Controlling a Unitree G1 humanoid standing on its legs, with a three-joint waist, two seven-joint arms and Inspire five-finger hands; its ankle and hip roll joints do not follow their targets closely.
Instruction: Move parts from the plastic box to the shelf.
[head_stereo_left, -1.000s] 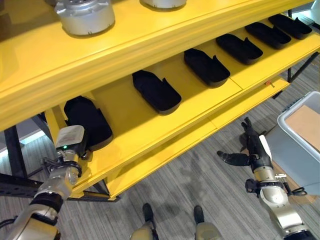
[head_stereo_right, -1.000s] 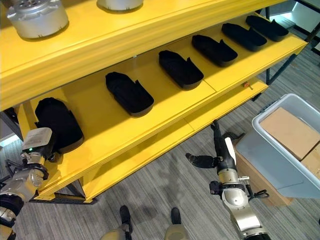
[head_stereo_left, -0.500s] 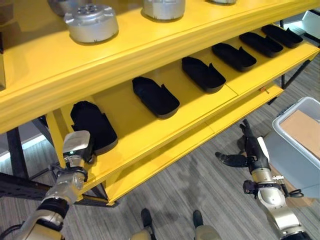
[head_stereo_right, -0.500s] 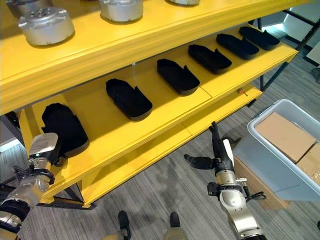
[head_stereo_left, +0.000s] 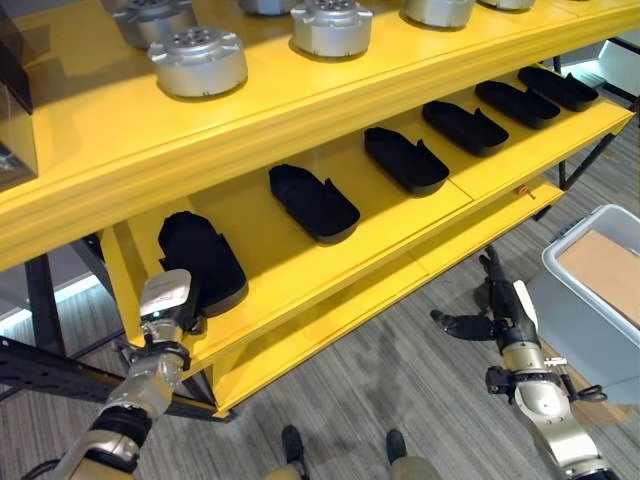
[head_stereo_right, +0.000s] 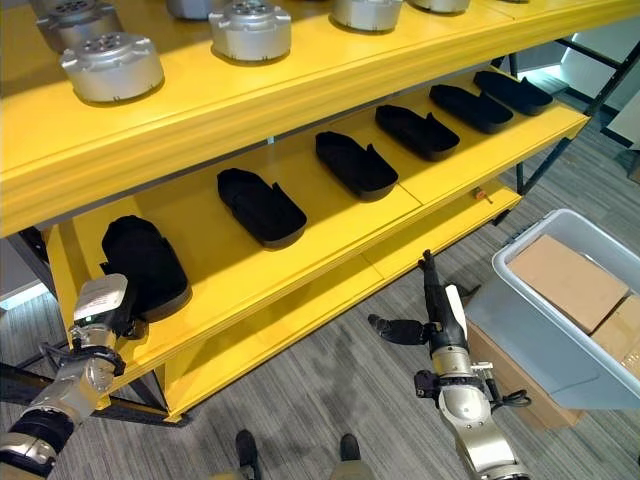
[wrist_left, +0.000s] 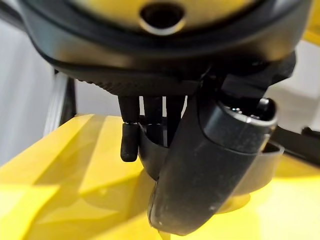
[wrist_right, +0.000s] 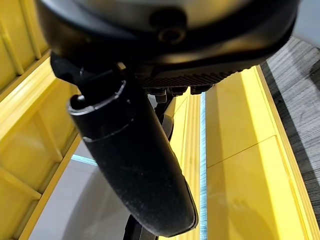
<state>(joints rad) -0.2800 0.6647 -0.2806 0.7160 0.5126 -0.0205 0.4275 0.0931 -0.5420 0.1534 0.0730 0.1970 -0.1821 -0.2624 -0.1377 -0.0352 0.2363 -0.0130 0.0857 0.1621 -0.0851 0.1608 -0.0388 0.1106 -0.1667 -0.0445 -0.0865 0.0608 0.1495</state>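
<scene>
Parts (head_stereo_left: 203, 260) are sitting in a row on the shelf (head_stereo_left: 300, 255). Left hand (head_stereo_left: 180, 303), fingers straight at the end part, is holding nothing; right hand (head_stereo_left: 497, 310) is hanging open below the shelf. Withdraw straight, avoiding the part.

The left silver-grey arm reaches up from the lower left to the yellow metal shelf (head_stereo_left: 330, 245), its dark left hand (wrist_left: 150, 137) at the shelf's front edge, fingers (wrist_left: 129, 142) straight. The right silver-grey arm rises from the lower right; its dark right hand (head_stereo_left: 497, 305) stands upright below that shelf, fingers straight, thumb out sideways, holding nothing.
</scene>
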